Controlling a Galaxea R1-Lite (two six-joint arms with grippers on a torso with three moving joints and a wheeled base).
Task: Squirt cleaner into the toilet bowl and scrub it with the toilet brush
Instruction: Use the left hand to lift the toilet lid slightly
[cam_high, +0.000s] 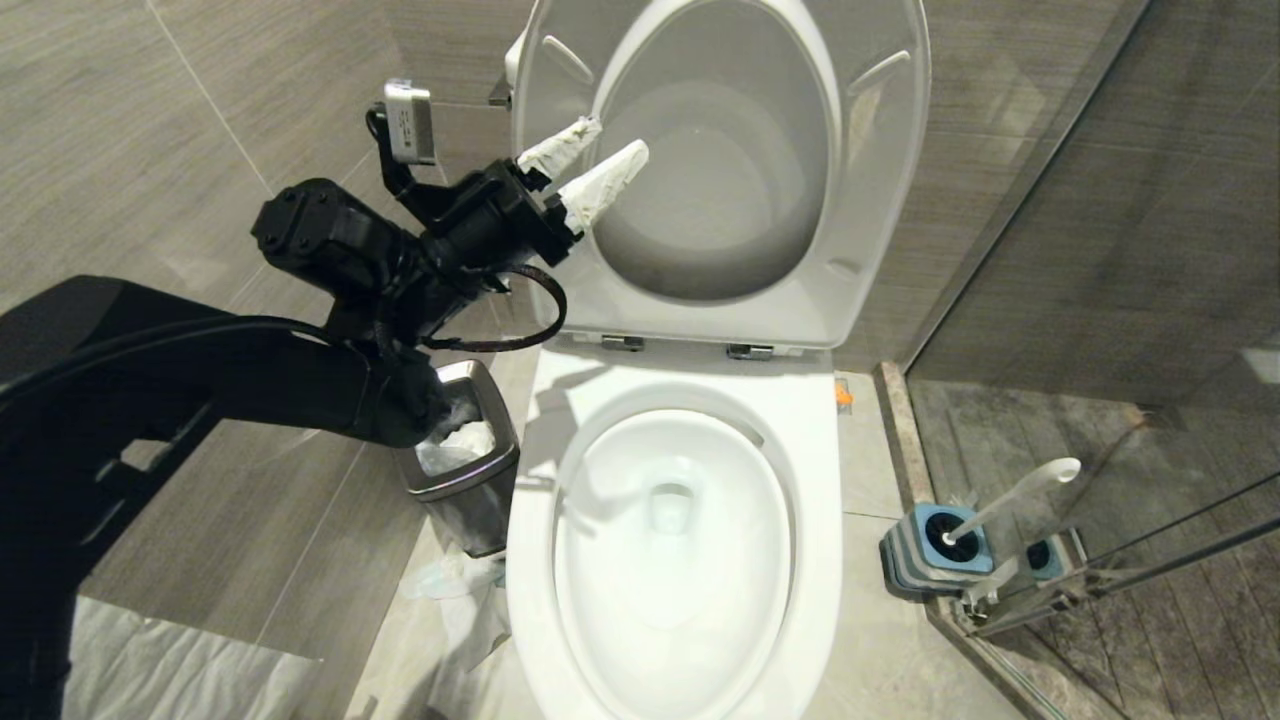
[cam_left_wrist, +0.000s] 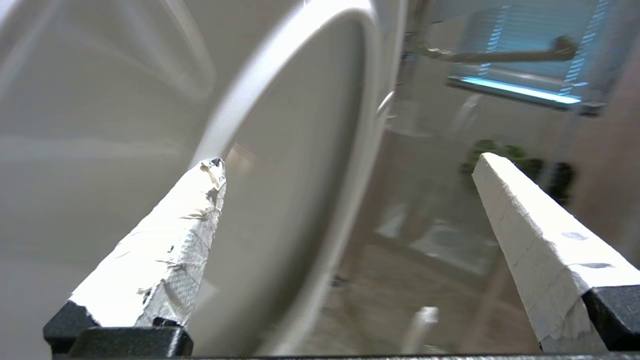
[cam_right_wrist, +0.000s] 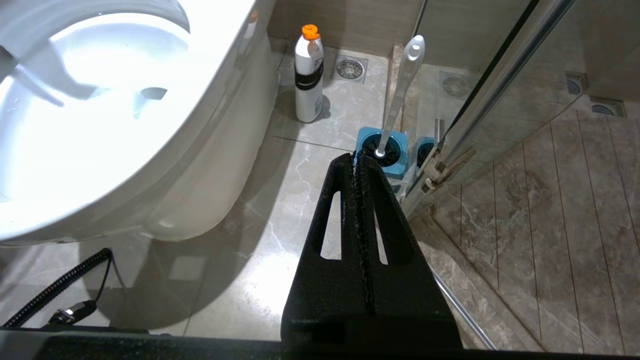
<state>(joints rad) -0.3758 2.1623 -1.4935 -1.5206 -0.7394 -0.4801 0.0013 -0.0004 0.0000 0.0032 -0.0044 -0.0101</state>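
Your left gripper (cam_high: 590, 165) is up by the raised seat and lid, jaws spread wide, nothing between the taped fingers (cam_left_wrist: 170, 250). Right gripper (cam_right_wrist: 361, 165) is closed tight, empty, well above the floor (cam_right_wrist: 260, 235) near the glass shower door (cam_right_wrist: 500, 80). Toilet bowl (cam_high: 672, 560) is open, water visible. Cleaner (cam_right_wrist: 308, 75) stands on the floor beside the bowl's base. Toilet brush (cam_right_wrist: 400, 90) sits upright in its blue holder (cam_right_wrist: 385, 155), just beside the door. Steel bin (cam_high: 470, 470) on bowl's other side.

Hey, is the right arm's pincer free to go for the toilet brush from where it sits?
Probably yes: the shut right pincer points at the toilet brush, only bare floor lies between, but it must open first.
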